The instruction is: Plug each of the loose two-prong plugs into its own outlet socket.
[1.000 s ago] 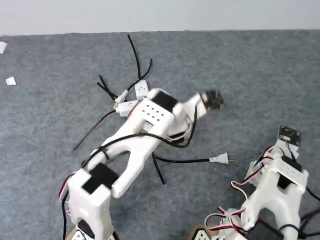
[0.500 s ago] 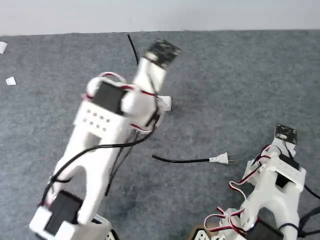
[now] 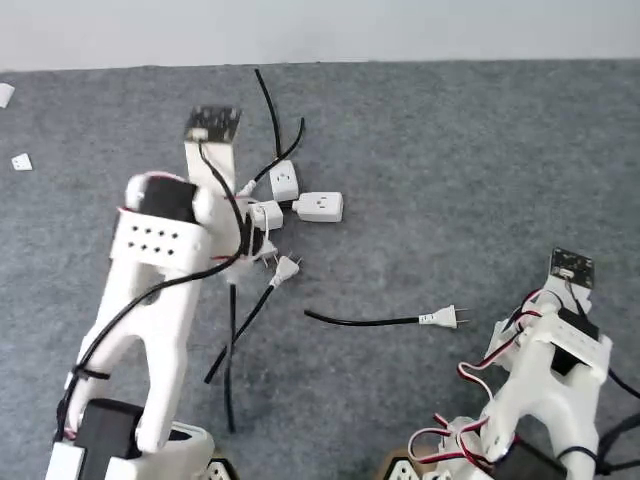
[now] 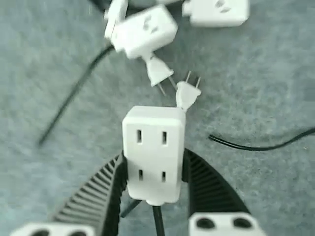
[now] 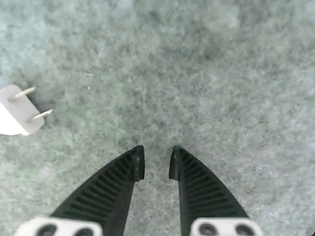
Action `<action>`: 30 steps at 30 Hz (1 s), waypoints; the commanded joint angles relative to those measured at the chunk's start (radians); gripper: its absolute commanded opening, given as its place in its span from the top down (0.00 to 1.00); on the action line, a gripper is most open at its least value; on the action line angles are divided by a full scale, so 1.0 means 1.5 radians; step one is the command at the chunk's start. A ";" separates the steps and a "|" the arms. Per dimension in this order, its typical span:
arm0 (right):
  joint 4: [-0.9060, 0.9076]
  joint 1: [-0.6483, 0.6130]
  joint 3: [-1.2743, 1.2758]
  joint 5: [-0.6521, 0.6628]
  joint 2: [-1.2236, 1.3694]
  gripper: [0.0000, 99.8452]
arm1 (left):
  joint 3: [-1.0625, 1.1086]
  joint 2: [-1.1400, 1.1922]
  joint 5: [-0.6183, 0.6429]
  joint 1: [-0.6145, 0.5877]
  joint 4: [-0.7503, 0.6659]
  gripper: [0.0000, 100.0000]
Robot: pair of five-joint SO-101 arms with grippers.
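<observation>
Grey carpet [image 3: 480, 150] runs to a pale wall [image 3: 400, 30]. The left arm [image 3: 150, 300] stretches far forward, the left gripper [image 4: 153, 157] clamped on the sides of a white outlet block [image 4: 153, 142]. The right arm [image 3: 545, 380] sits folded back, the right gripper [image 5: 156, 162] over bare carpet, fingers barely parted, holding nothing. Three outlet blocks cluster together. Three plugs lie loose: first plug [image 4: 158, 73] and second plug [image 4: 186, 92] just beyond the held block, third plug [image 3: 440, 318] near the right arm.
</observation>
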 commanded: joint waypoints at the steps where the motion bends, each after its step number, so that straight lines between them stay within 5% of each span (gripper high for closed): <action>1: -0.011 -0.008 -0.002 -0.007 -0.021 0.91 | 0.099 -0.028 0.078 0.054 -0.093 0.99; 8: -0.011 -0.008 -0.002 -0.007 -0.021 0.91 | 0.309 -0.021 0.150 0.170 -0.298 0.99; 22: -0.011 -0.008 -0.002 -0.007 -0.021 0.91 | 0.431 -0.021 0.097 0.134 -0.459 0.98; 30: -0.011 -0.008 -0.002 -0.007 -0.021 0.91 | 0.432 -0.027 0.097 0.129 -0.426 0.62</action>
